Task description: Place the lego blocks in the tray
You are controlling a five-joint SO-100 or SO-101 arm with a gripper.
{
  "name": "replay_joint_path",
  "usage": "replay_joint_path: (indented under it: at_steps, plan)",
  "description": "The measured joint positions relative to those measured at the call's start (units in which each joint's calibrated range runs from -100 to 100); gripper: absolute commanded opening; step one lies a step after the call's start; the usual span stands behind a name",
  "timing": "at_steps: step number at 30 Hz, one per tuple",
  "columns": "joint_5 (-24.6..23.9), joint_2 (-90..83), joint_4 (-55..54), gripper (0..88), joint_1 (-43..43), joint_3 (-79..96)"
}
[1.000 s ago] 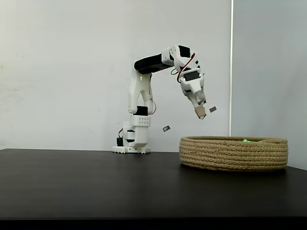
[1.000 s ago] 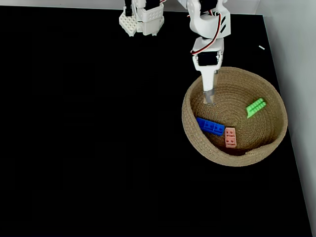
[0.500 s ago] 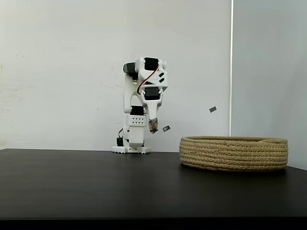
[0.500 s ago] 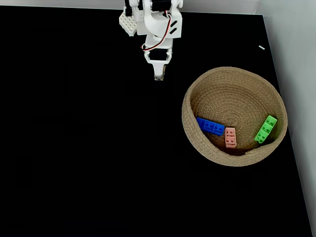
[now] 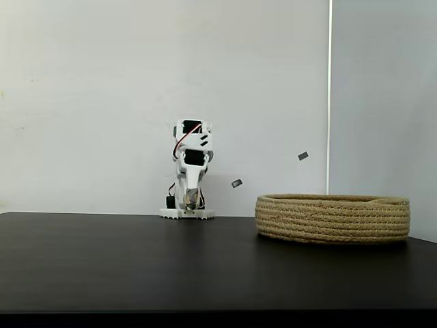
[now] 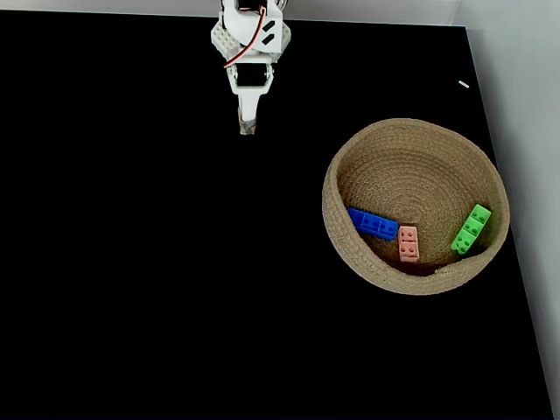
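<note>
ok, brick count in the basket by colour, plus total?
Blue lego brick: 1
Pale pink lego brick: 1
Green lego brick: 1
Total: 3, all inside the rope basket; no bricks on the black table. The gripper holds nothing.

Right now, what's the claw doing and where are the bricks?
Claw shut, empty, folded by its base. Green, pink, blue brick all in basket. Nothing in the way.
</note>
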Motion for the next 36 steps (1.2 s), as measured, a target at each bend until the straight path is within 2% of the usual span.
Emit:
replay_joint_path:
  at_steps: [5,10,27,36]
  plan:
    - [2.3,-11.62,2.76,0.2,-0.08,8.13]
    - [1.9,-20.1,9.34,0.2,-0.33,8.75]
    - [0.24,-21.12,11.69,0.2,-1.87,8.75]
    - [-3.47,-21.12,13.15,0.3,-0.24,8.75]
